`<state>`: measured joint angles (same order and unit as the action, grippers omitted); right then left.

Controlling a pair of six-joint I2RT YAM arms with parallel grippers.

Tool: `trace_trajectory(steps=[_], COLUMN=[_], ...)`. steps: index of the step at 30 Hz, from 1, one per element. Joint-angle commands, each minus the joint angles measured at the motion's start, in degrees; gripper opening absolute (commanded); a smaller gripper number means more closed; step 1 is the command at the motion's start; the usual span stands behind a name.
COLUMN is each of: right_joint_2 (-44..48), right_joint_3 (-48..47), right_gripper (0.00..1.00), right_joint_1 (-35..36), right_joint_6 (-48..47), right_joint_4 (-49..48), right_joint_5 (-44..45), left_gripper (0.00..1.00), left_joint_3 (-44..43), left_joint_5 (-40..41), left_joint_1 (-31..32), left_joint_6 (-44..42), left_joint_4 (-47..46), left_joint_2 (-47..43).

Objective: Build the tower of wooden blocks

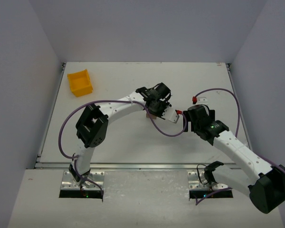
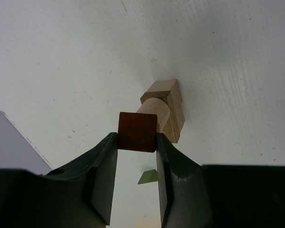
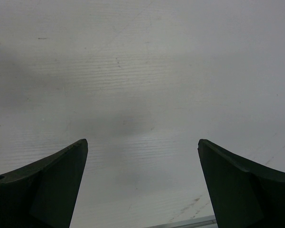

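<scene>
**Wood block tower** [image 2: 167, 114]: mid-table, two pieces high. A tan square block [image 2: 173, 95] is the base, with a tan cylinder [image 2: 154, 109] standing on it.

**Left gripper** [image 2: 137, 138]: directly over the tower. Its jaws are partly closed and clamp a dark red cube [image 2: 137, 131] by two opposite faces. The cube sits at the cylinder's top, but whether they touch cannot be told.

**Right gripper** [image 3: 142, 145]: just to the right of the tower. Its jaws are spread wide and hold nothing (only bare table [image 3: 142, 71] shows beneath).

**Olive-green piece** [image 2: 148, 177]: loose on the table near the tower's foot.

**Yellow plastic bin** [image 1: 80, 82]: well apart from the tower, toward the far left corner.

**Step in hand**, as I judge it: seating the third piece. The next move calls for centring the cube on the narrow round top and lowering it level. The jaws then need to open without nudging the stack.

**Room:** the table lies open around the tower and every table edge is well away from it. The right gripper is a close neighbour.
</scene>
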<state>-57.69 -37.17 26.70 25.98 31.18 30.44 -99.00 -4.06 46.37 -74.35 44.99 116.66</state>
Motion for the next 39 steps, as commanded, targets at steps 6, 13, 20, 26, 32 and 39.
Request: trace_trajectory(steps=[6,13,20,26,32,39], right_joint_2=[0.39,0.22,-0.40,-0.21,-0.27,-0.04], right_joint_3=[-0.26,-0.23,-0.45,-0.36,-0.36,-0.27], right_gripper=[0.99,0.99,0.99,0.99,0.99,0.99], right_joint_1=[-0.16,-0.16,-0.19,-0.16,-0.24,-0.17], right_joint_6=[1.17,1.18,1.18,1.27,1.27,1.37], right_joint_4=[-0.25,-0.25,-0.10,-0.09,-0.12,-0.07], right_joint_5=[1.90,1.99,2.16,2.34,2.51,2.69], left_gripper=[0.00,0.00,0.00,0.00,0.01,0.03], left_joint_3=[-1.03,-1.94,-1.31,-1.44,-1.06,0.26], left_joint_5=[1.29,0.85,1.44,1.49,1.42,2.95], left_joint_1=[-0.42,-0.49,-0.49,-0.49,-0.49,-0.49], left_joint_6=[0.76,3.06,4.09,4.02,3.85,3.67], left_joint_4=[-2.46,-2.43,-2.82,-2.30,-2.41,-3.02], left_joint_2=[0.56,0.94,1.17,1.11,1.15,0.76])
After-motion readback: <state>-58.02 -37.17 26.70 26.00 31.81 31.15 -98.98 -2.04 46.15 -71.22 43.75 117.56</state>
